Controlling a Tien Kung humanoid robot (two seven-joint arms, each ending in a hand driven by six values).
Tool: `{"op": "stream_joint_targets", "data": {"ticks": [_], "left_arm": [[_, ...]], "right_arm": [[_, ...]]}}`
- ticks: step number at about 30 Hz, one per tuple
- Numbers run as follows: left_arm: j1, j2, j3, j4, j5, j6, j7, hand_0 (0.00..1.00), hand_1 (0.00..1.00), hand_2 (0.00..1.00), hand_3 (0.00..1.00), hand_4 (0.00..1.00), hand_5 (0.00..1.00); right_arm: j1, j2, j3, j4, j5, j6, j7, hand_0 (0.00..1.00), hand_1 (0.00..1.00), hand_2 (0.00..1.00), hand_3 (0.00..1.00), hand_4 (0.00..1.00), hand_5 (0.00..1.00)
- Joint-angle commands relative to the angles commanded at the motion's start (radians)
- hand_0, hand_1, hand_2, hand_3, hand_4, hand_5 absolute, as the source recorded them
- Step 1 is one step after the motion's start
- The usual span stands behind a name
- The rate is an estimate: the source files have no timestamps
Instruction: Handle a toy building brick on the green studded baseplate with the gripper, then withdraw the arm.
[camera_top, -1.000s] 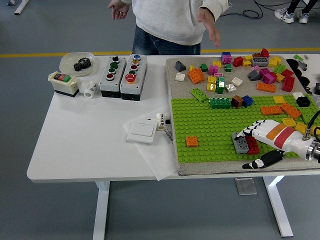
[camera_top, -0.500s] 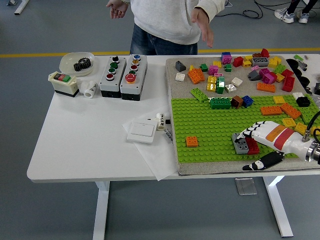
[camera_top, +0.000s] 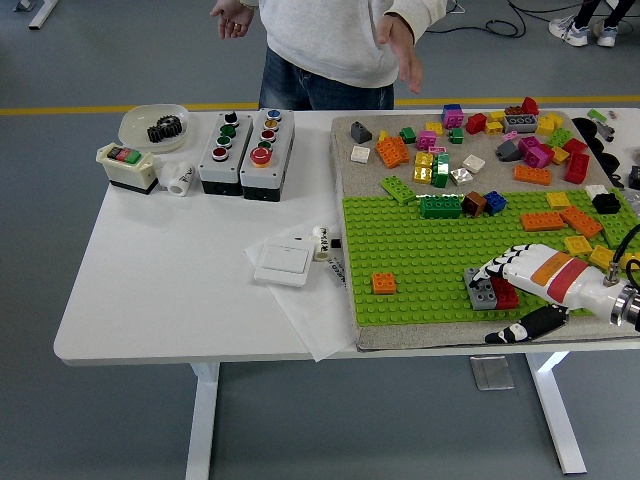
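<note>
right hand (camera_top: 505, 280) comes in from 4 o'clock, fingers curled over a grey brick (camera_top: 481, 288) and the red brick (camera_top: 505, 295) touching it, near the 6 o'clock edge of the green baseplate (camera_top: 420, 260). whether the grip is closed on them i cannot tell. a person's hand (camera_top: 402, 52) hangs at 12 o'clock beyond the desk (camera_top: 170, 270).

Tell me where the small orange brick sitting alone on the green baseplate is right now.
In the head view, the small orange brick sits near the green baseplate's front-left corner, well left of the grey brick at the right robot hand.

Single head view, high on the robot's side, facing forward and down, most of white table (camera_top: 170, 290) in frame, near edge low, floor beyond far edge.
</note>
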Motion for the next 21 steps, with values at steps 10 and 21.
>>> {"op": "stream_joint_targets", "data": {"ticks": [10,21], "left_arm": [[0.001,0.0,0.001,0.0,0.0,0.0,-0.001,0.742,0.745,0.746,0.599,0.666,0.602],[-0.002,0.001,0.004,0.0,-0.002,-0.002,-0.001,0.741,0.743,0.744,0.599,0.666,0.602]], "right_arm": [[-0.001,-0.001,0.008,-0.001,0.003,-0.002,0.001,0.749,0.698,0.727,0.728,0.982,0.673],[-0.002,-0.008,0.057,0.023,0.047,0.007,0.009,0.748,0.698,0.728,0.729,0.981,0.67]]}}
